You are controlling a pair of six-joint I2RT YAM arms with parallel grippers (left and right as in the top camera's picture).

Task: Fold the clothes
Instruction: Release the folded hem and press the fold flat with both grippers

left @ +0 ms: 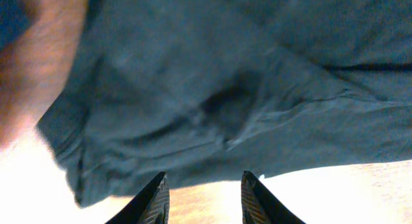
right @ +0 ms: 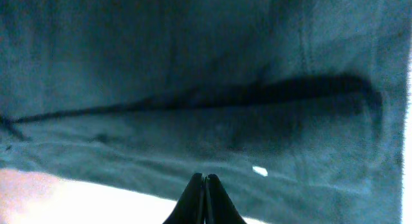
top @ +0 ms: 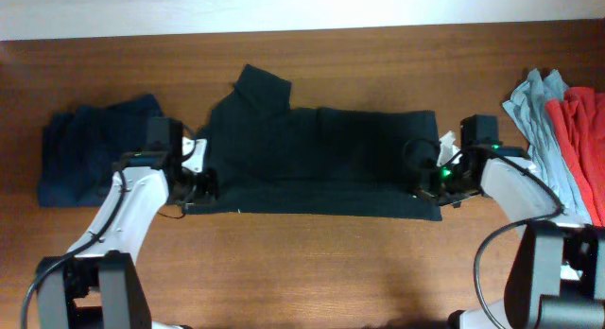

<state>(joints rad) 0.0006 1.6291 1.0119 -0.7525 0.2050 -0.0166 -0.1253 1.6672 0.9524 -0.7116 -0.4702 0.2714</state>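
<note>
A black T-shirt (top: 312,164) lies across the middle of the table as a long flat band, with one sleeve sticking out toward the back left. My left gripper (top: 200,189) is at its left end. In the left wrist view that gripper (left: 205,180) is open, bare wood shows between its fingers, and the shirt's rumpled edge (left: 225,76) lies just beyond the tips. My right gripper (top: 427,182) is at the shirt's right end. It (right: 205,179) is shut, fingertips together over the dark cloth (right: 193,69), and I see nothing pinched between them. A small white mark (right: 259,170) shows on the cloth.
A folded navy garment (top: 85,154) lies at the far left, close behind my left arm. A grey-blue garment (top: 539,112) and a red one (top: 586,140) are heaped at the right edge. Bare wooden table (top: 312,263) runs along the front.
</note>
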